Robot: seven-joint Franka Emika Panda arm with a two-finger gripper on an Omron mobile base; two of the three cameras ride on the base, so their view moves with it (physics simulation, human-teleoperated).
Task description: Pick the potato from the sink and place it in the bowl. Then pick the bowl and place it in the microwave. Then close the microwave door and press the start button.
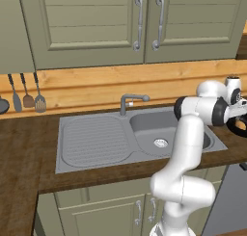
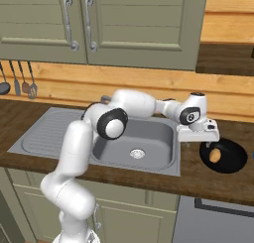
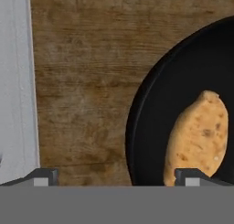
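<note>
Wooden counter (image 2: 198,177): potato (image 2: 215,155) in bowl (image 2: 233,160), below spread, empty fingers (image 2: 200,135).

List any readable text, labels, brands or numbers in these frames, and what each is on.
None: no words, brands, numbers or signs can be read in any view.
Checked, all blank: cabinet doors, sink, bowl, potato, wooden counter, utensils hanging on the wall.
The arm's white shells also carry no marking.
</note>
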